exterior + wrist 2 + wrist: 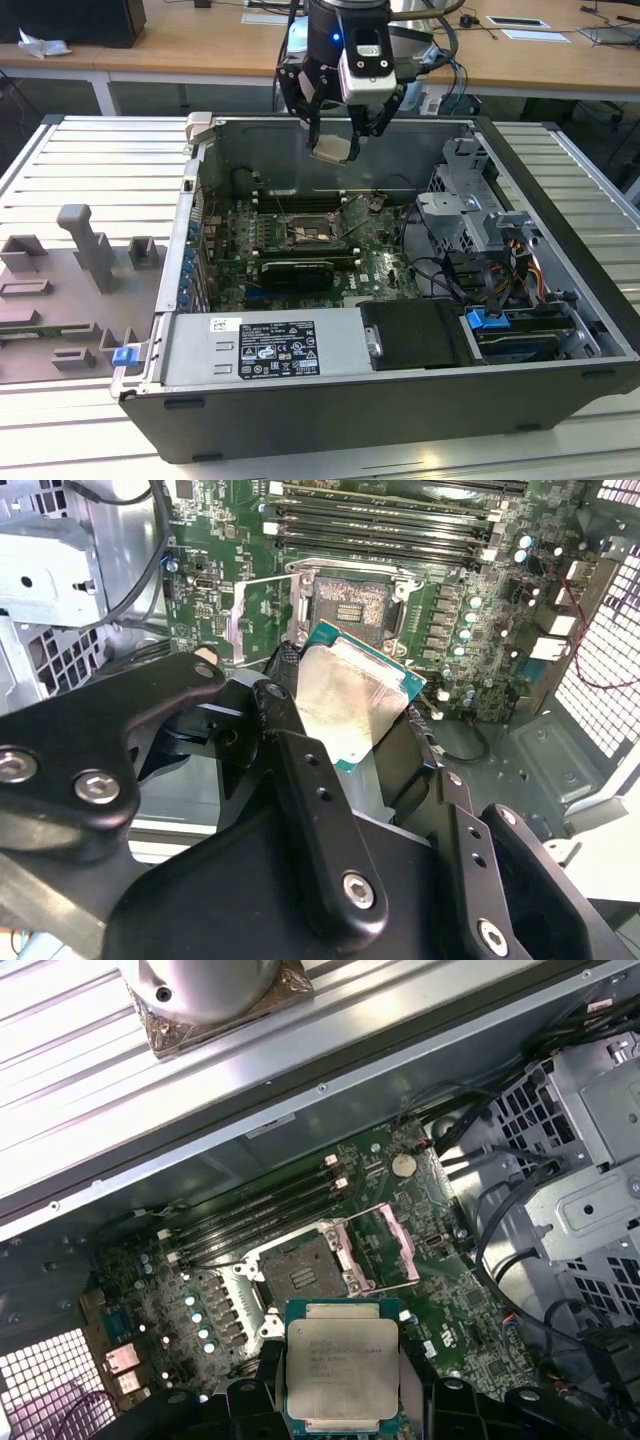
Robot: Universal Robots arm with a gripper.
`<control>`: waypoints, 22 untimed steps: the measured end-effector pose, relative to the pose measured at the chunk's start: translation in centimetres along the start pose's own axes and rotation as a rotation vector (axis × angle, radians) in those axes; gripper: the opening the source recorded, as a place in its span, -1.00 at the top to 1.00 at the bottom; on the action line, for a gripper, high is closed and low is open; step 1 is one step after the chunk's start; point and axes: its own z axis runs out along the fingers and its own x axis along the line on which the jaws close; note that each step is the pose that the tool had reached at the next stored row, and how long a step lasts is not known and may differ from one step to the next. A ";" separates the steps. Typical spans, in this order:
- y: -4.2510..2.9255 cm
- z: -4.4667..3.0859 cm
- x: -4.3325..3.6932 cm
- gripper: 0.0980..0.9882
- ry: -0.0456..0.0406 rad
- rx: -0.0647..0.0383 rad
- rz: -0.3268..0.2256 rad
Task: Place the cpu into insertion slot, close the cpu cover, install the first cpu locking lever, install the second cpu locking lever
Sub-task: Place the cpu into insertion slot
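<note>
Above the open computer case point(330, 440), set on the ribbed surface point(90, 160), held the cpu point(329, 150) in the gripper point(335, 146), jaws clamped on two opposite edges of the chip. Judged this hold chosen to spare both the pale silvery top and the contact face beneath. Carried the chip high, well apart from the motherboard point(385, 265), clear of the case walls and of the cables point(440, 270) at the exterior view's right. Presented the chip with its flat underside toward the board, seemingly to suit a straight descent into the socket.

Beyond the chip in both wrist views, noted the insertion slot point(300, 1275) bare, dark centre exposed, no part seated. Noted the cpu cover point(385, 1245) swung up on its hinge just beside the slot, window frame tilted away — so positioned, by judgement, to give free access from above. Noted the memory slots point(260, 1210) near the socket, untouched.

Could not tell the positions of the locking levers. Judged the first step in hand — chip not yet placed, cover not yet closed.
</note>
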 end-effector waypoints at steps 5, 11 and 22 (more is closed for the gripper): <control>-0.06 0.54 0.01 0.00 0.0007 0.000 0.005; -0.09 0.84 0.00 0.00 0.0010 0.001 0.007; -0.11 1.07 -0.01 0.00 0.0008 0.002 0.026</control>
